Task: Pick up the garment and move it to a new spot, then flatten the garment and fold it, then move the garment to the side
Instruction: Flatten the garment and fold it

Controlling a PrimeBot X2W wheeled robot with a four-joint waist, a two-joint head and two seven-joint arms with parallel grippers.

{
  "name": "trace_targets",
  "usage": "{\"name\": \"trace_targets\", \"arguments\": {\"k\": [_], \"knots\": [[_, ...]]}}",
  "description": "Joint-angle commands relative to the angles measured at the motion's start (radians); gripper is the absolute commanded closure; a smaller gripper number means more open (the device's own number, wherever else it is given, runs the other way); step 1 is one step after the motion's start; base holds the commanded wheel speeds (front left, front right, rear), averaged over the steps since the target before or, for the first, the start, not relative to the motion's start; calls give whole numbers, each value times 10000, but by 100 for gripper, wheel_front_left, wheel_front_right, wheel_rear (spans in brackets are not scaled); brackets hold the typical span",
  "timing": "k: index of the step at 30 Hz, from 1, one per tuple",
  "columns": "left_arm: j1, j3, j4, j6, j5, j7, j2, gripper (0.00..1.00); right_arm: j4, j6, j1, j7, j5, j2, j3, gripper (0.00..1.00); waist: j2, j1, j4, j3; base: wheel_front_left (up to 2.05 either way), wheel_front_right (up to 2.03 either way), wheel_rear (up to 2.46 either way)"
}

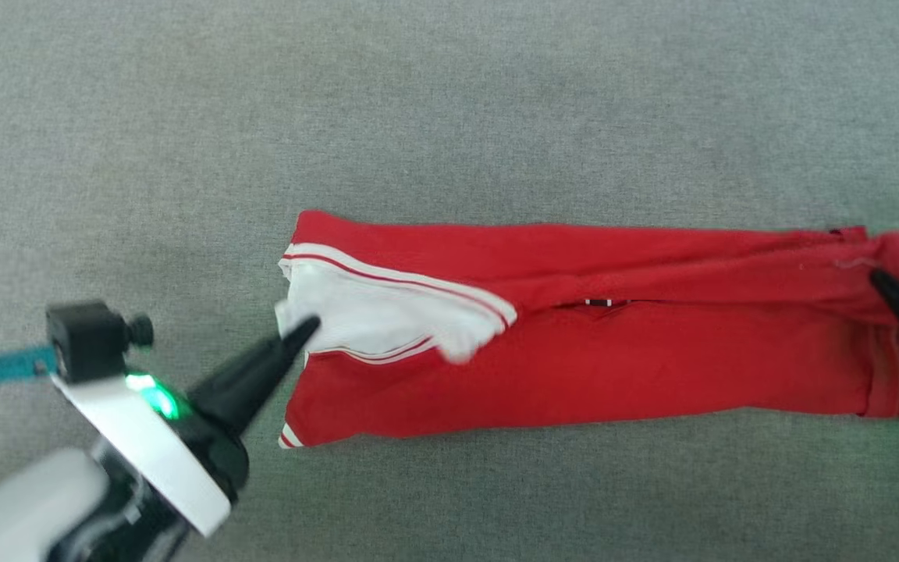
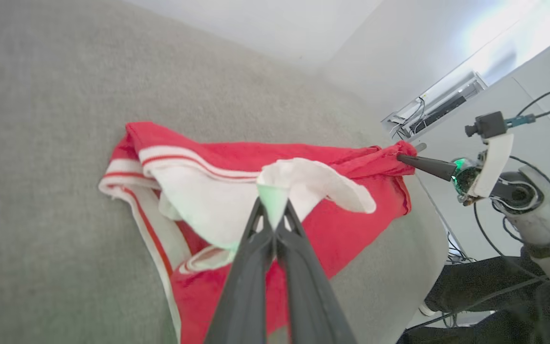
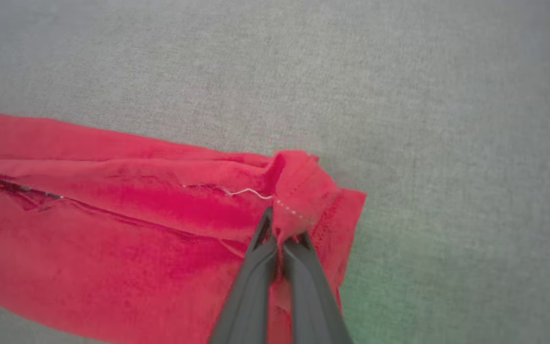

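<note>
The bright-red garment (image 1: 613, 343) lies folded into a long strip across the grey surface, its white sleeve end (image 1: 371, 312) with red-and-white stripe trim on top at the left. My left gripper (image 1: 301, 329) is shut on the white sleeve cloth (image 2: 299, 184), pinching a fold of it between the fingertips. My right gripper (image 1: 883, 282) is shut on a bunched red corner at the strip's right end; in the right wrist view that gripper (image 3: 280, 234) pinches the red hem (image 3: 303, 191), lifting it slightly.
Grey carpet-like surface (image 1: 449, 101) runs all around the garment. In the left wrist view the surface's far edge (image 2: 428, 200) drops off near the right arm (image 2: 485, 167), with cables and a pale wall beyond.
</note>
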Motion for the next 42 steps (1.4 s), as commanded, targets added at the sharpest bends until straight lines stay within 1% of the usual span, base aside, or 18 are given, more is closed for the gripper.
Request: {"name": "trace_targets", "arguments": {"k": [1,5,8,13,17,18,19,20,21,22,23,24,28,32,36,37,40,42], "knots": [[381,-17,-96,28,-29,-130,-93,100,-255,-1,383,90,-97,232,-240,100,0,0,29,32,0,0,0],[1173,81,33,28,-111,-250,-501,100,-553,-1,1095,221,-127,867,-708,100,0,0,54,97,0,0,0],[1426,63,406,28,4,-286,-925,100,-338,-1,1238,215,-198,1165,-758,100,0,0,45,132,0,0,0],[1258,-178,1391,27,163,-278,-1411,100,255,-1,834,-28,-465,1270,-545,100,0,0,-28,213,0,0,0],[1051,-296,2017,28,265,-281,-1556,100,644,-3,489,-163,-472,1249,-331,100,0,0,-76,258,0,0,0],[1025,-304,2124,28,280,-283,-1622,100,667,-3,425,-208,-461,1220,-294,93,0,0,-77,258,0,0,0],[985,-303,2217,28,339,-284,-1656,97,689,-3,376,-255,-433,1193,-277,60,0,0,-77,251,0,0,0],[945,-297,2322,28,397,-287,-1674,74,708,-3,347,-258,-395,1164,-272,4,0,0,-70,237,0,0,0],[933,-278,2417,28,470,-291,-1704,62,697,-3,350,-255,-370,1127,-294,0,0,0,-52,212,0,0,0],[961,-255,2474,28,538,-294,-1753,23,669,-3,383,-227,-335,1084,-333,0,0,0,-30,180,0,0,0],[1024,-168,2484,28,557,-298,-1863,3,634,-3,460,-176,-280,1039,-393,0,0,0,12,131,0,0,0],[1116,6,2501,28,527,-300,-1968,0,584,-1,544,-136,-217,1005,-458,0,0,0,56,83,0,0,0],[1848,1269,2495,28,1000,-297,-2739,0,542,-1,919,235,33,880,-1156,0,0,0,396,-160,0,0,0],[2626,2582,2548,28,1750,-297,-3644,0,1018,-1,1064,760,407,1080,-1721,0,0,0,765,-329,0,0,0],[3235,3927,2828,24,2900,-298,-4738,0,1809,-1,959,1286,651,1169,-1938,0,0,0,1069,-451,0,0,0],[3235,3927,2828,24,2900,-298,-4738,0,1809,-1,959,1286,651,1169,-1938,0,0,0,1069,-451,0,0,0],[3637,4934,3112,23,3829,-299,-5386,0,2342,-3,807,1499,577,1180,-1885,0,0,0,1214,-528,0,0,0],[3784,5580,3406,23,4804,-299,-5724,0,2580,-3,704,1597,524,1220,-1823,0,0,0,1292,-563,0,0,0]]}}
